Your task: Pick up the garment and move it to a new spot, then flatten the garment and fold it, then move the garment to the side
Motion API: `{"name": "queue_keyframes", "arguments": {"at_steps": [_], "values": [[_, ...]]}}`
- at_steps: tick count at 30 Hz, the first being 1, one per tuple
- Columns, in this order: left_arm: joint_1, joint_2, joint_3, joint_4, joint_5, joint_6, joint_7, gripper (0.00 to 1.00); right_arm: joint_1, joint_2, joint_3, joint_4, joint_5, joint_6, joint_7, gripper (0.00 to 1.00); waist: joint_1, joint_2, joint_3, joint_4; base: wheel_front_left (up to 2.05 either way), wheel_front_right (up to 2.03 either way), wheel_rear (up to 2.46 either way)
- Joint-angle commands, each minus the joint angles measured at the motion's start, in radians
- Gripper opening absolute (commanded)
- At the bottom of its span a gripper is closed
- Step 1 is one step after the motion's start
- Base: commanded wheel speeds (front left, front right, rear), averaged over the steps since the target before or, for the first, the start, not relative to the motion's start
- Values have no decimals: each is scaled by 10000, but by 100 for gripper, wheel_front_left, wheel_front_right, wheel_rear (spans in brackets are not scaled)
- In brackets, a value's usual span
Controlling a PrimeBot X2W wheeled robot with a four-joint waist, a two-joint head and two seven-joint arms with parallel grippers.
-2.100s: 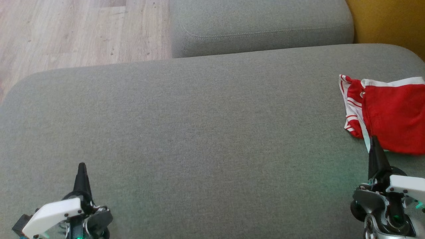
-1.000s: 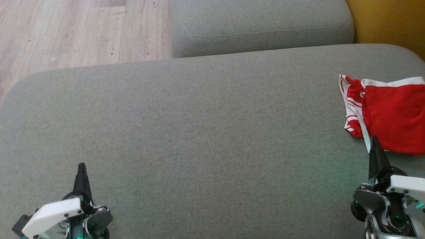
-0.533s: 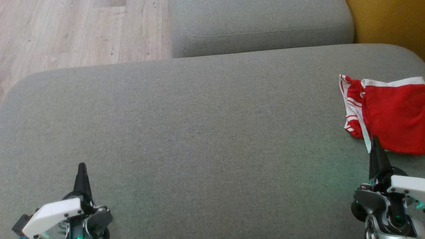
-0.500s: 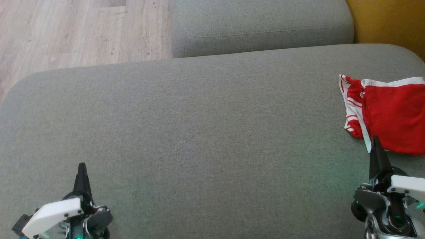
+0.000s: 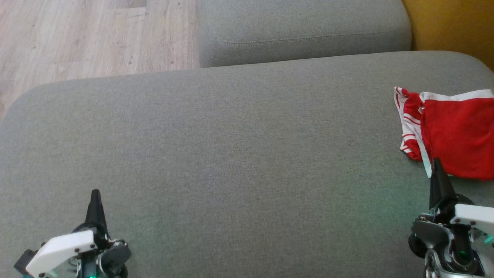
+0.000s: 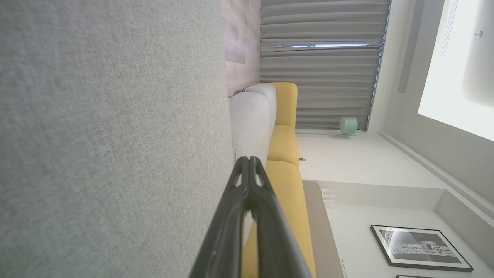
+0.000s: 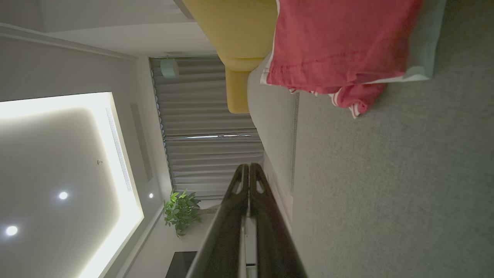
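Garment: red shorts (image 5: 455, 135) with white trim, lying at the far right of the grey seat cushion (image 5: 231, 154) and partly cut off by the picture edge.
Lie of the cloth: fairly flat, with a striped hem showing at its left side; it looks doubled over (the layers cannot be counted).
Left gripper (image 5: 95, 192): low at the cushion's near left, well apart from the shorts, fingers pressed together on nothing.
Right gripper (image 5: 436, 162): at the near right, fingers together and holding nothing. In the head view its tip overlaps the white trim, but the right wrist view shows the shorts (image 7: 339, 42) lying apart from the tip.
Stage: this fits either shorts waiting at the edge to be picked up, or shorts already folded and set to the side; one moment does not settle which.
Care in either case: judged from the closeness, the right tip should keep off the trim, because a closed point could snag the loose hem and spoil the lie of the cloth.
Handling: thin, limp fabric that would likely sag and unfold if lifted by a single corner.
Containers: no box or basket can be made out; the seat cushion alone bears the shorts, and the back cushion (image 5: 301, 31) behind it carries nothing.
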Motion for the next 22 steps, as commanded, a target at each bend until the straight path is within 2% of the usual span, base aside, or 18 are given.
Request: {"name": "queue_keyframes", "arguments": {"at_steps": [1, 22], "values": [[-511, 66, 395, -279, 129, -71, 35, 0, -328, -80, 203, -378, -66, -7, 78, 0, 0, 0, 0, 0, 0, 0, 0], [-513, 52, 414, -278, 145, -71, 51, 0, -330, -64, 179, -377, -86, -7, 97, 0, 0, 0, 0, 0, 0, 0, 0]]}}
